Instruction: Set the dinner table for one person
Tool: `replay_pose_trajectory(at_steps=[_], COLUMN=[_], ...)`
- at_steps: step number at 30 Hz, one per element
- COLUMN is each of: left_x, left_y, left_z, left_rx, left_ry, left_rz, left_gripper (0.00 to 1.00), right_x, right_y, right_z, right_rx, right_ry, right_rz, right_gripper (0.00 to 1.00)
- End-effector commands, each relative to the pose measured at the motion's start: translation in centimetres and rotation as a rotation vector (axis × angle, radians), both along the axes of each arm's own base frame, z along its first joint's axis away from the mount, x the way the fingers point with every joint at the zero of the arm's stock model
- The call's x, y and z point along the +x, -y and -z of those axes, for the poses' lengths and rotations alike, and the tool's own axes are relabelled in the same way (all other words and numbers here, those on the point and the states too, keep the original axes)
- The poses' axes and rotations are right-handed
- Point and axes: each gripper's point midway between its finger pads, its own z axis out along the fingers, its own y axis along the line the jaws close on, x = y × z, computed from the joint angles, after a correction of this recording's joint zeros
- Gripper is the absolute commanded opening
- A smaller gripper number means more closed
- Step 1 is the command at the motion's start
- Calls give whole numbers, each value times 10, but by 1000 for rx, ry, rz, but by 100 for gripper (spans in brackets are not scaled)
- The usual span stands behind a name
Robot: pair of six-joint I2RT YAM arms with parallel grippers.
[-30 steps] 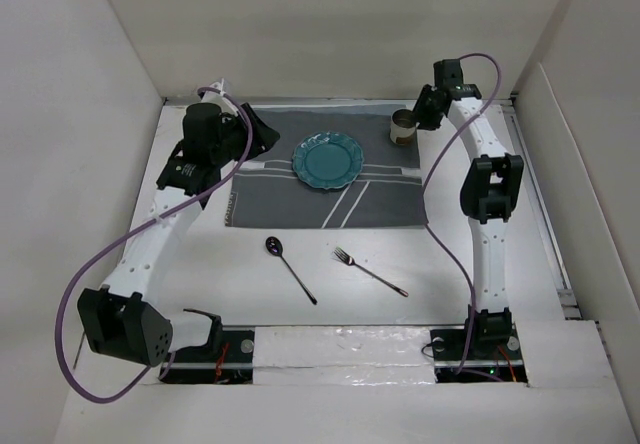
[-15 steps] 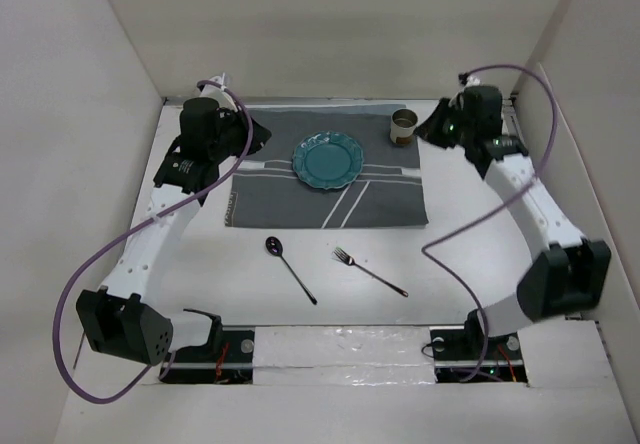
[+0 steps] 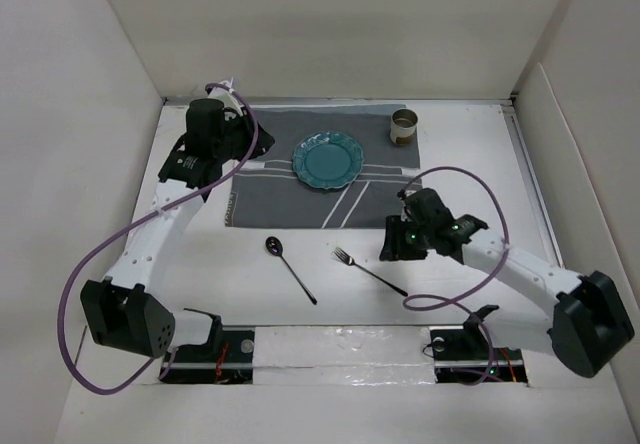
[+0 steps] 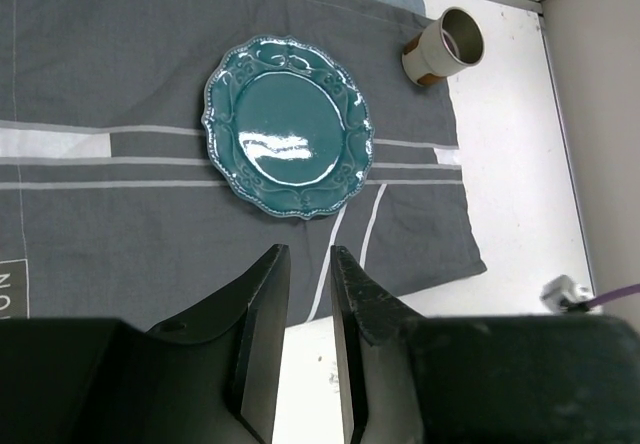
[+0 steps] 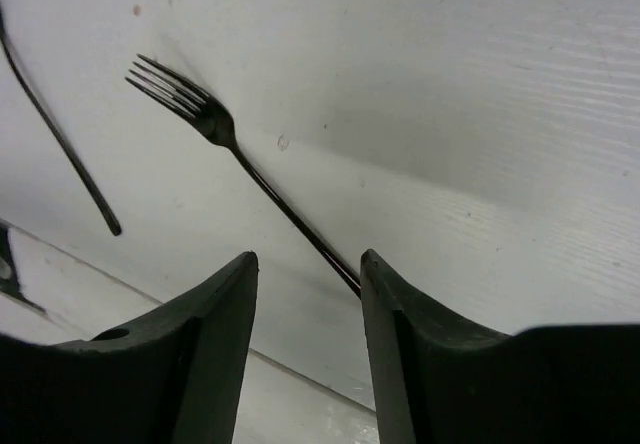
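On the white dinner table [image 3: 200,264] lies a dark grey striped placemat [image 3: 380,199] with a teal plate [image 3: 326,160] on it and a cup [image 3: 404,125] at its far right corner. A fork [image 3: 368,270] and a spoon [image 3: 290,269] lie in front of the mat. My right gripper [image 3: 392,246] is open and low over the fork's handle end. In the right wrist view the fork [image 5: 215,124] runs in between the fingertips of the right gripper [image 5: 308,259], close to the right finger. My left gripper [image 3: 240,132] hovers over the mat's far left, narrowly open and empty [image 4: 310,254].
White walls stand close on the left, back and right of the table. The spoon's handle [image 5: 60,139] lies left of the fork. In the left wrist view the plate [image 4: 288,126] and cup [image 4: 444,46] lie ahead on the placemat [image 4: 120,74].
My right arm has swung from the cup at the back right down to the fork at the front. My left gripper has stayed where it was.
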Motion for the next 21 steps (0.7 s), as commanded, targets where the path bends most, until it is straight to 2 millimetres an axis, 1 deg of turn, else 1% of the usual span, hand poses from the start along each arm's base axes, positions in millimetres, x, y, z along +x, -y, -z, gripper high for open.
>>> replay_pose_trajectory(at_steps=[1, 2, 3, 4, 5, 6, 7, 8, 10, 11, 15, 16, 17, 19, 20, 21], left_x=[5, 4, 5, 5, 4, 2, 1, 0, -3, -4, -9, -10, -10, -11, -12, -14], left_y=[5, 5, 5, 5, 5, 3, 3, 3, 2, 1, -1, -2, -2, -4, -5, -6], left_z=[-20, -20, -21, -21, -22, -23, -22, -23, -23, -23, -29, -31, -31, -35, -36, -38], left_rx=[-13, -13, -15, -14, -15, -13, -14, -13, -14, -13, -16, -18, -18, -21, -21, -20], left_ry=[58, 59, 62, 66, 68, 72, 72, 73, 76, 78, 91, 96, 96, 105, 107, 109], left_rz=[37, 37, 35, 34, 35, 30, 31, 30, 26, 23, 17, 12, 12, 3, 0, -3], left_gripper=[21, 21, 21, 21, 21, 21, 21, 21, 21, 21, 21, 21, 21, 21, 21, 21], right_x=[4, -3, -6, -7, -9, -14, -15, -18, -18, -13, -7, 0, 0, 2, 1, 0], right_y=[-12, -25, -31, -33, -37, -43, -45, -46, -50, -48, -45, -43, -43, -45, -50, -50], right_z=[8, 4, 4, 12, 12, 15, 18, 26, 31, 37, 47, 48, 48, 52, 53, 56], right_rx=[-115, -134, -151, -197, -217, -236, -249, -271, -294, -322, -384, -414, -414, -416, -409, -410], right_ry=[8, 15, 19, 10, 12, 13, 18, 1, 9, 14, 16, 29, 29, 31, 38, 32], right_rz=[-93, -159, -200, -226, -244, -277, -293, -307, -317, -300, -288, -270, -270, -274, -289, -294], right_gripper=[54, 54, 54, 54, 54, 54, 54, 54, 53, 52, 49, 48, 47, 47, 47, 46])
